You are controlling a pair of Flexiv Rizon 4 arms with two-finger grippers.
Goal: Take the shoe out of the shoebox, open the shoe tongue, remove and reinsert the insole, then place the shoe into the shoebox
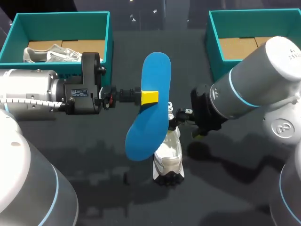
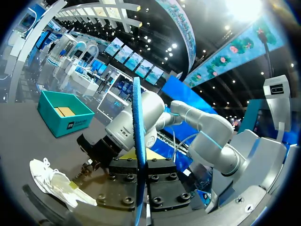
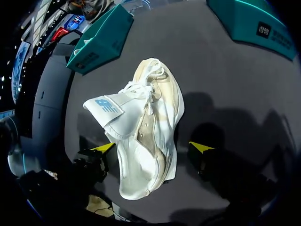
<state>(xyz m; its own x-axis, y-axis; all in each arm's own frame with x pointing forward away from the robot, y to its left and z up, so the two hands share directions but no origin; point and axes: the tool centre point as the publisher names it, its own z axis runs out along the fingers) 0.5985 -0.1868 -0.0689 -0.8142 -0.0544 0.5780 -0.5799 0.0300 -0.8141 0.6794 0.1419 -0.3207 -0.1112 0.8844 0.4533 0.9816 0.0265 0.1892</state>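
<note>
Mostly dark table [image 1: 94,188], white shoe [image 1: 168,157], blue insole [image 1: 148,127]

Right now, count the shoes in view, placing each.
2. One white shoe lies on the table, partly screened by the blue insole; the second shoe sits in the left shoebox. The right arm hides part of the right shoebox.

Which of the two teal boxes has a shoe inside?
The left box: a white shoe lies in it. The right box shows only its bare cardboard floor.
</note>
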